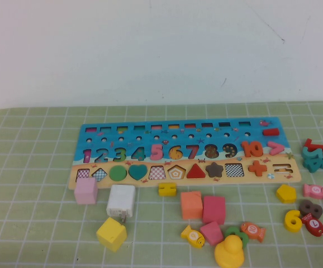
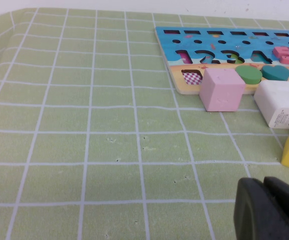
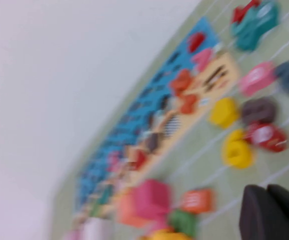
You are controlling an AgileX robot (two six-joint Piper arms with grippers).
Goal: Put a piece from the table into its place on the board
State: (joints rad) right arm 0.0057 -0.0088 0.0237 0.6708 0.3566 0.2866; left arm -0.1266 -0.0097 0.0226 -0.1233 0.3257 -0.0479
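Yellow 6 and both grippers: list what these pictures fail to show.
- Yellow 6: right wrist view too blurred to read its shape.
- Left gripper: absent from high view; frame edge cuts it in left wrist view.
- Right gripper: absent from high view; shut, blurred.

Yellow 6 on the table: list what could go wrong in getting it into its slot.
The yellow 6 lies tight against a brown ring and red fish, so the shut right gripper may nudge or grab those. The yellow pentagon nearby could be mistaken for it. The left gripper sits far away.
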